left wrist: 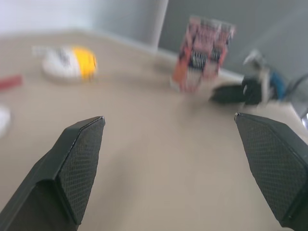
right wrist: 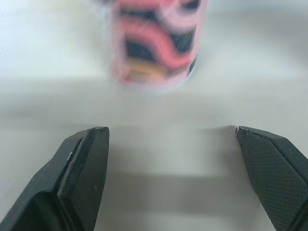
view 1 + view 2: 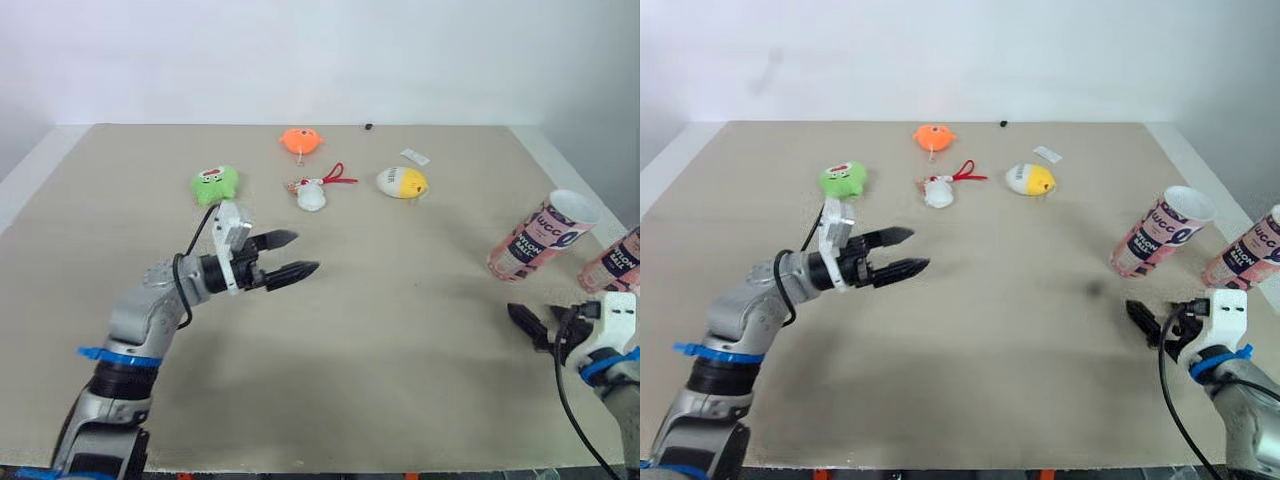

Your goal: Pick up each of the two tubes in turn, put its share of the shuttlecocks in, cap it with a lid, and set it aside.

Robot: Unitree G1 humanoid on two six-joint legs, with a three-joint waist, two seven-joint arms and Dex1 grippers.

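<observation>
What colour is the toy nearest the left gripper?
The toy is green, with a small red and white patch on top; it shows best in the left eye view.

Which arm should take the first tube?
Right. The right gripper sits open just short of the nearer tube, which shows dead ahead in the right wrist view. The left gripper, also open, hovers far over on the other side, by the green toy.
</observation>
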